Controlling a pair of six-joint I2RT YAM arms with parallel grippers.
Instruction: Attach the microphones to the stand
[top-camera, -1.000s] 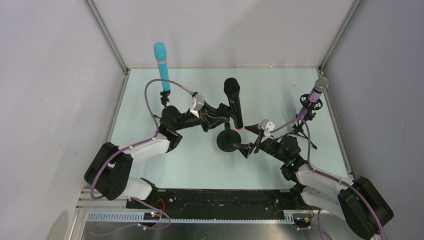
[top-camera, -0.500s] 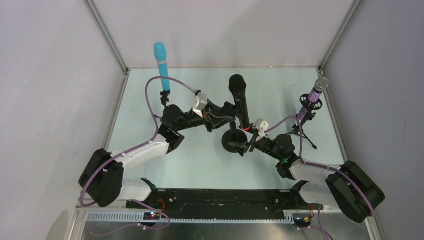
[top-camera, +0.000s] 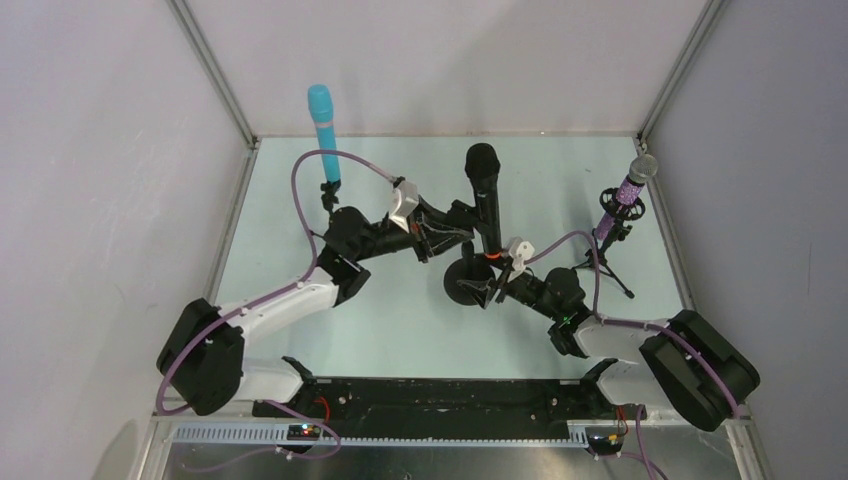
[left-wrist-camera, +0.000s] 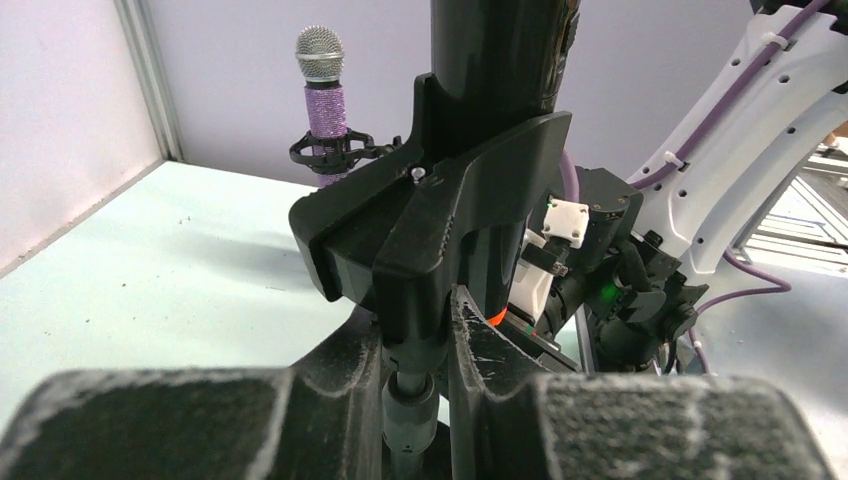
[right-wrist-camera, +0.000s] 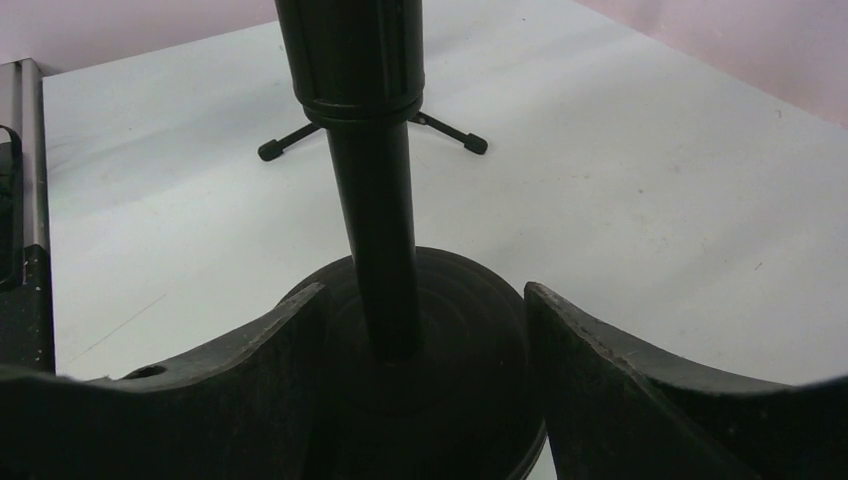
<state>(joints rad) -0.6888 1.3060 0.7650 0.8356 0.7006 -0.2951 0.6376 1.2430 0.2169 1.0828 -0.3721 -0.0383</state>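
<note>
Now the right arm (top-camera: 640, 350) sits further left in the overhead view than a second ago. Its shoulder has swung in from the lower right corner. The right gripper (top-camera: 487, 287) has come in over the round base (top-camera: 458, 280) of the centre stand, where before it hung just right of it. The left arm (top-camera: 290, 295) has stretched a little rightward too. It has carried the black microphone (top-camera: 487, 195) from a leftward lean at mid-frame to nearly upright, slightly right of its old place. The cyan microphone (top-camera: 322, 130), upper left, and the glittery purple microphone (top-camera: 630, 190), at the right, stand in their own holders as before.

The right gripper's fingers (right-wrist-camera: 600, 380) are spread wide, above the round base, with the post (right-wrist-camera: 375, 230) rising between them. They do not press on the base's rim. The left gripper (left-wrist-camera: 415, 350) has its fingers nearly together, pinching the thin stem (left-wrist-camera: 408, 405) below the clip (left-wrist-camera: 440, 210). The black microphone passes down through that clip, its orange ring (left-wrist-camera: 497, 318) just showing underneath.
</note>
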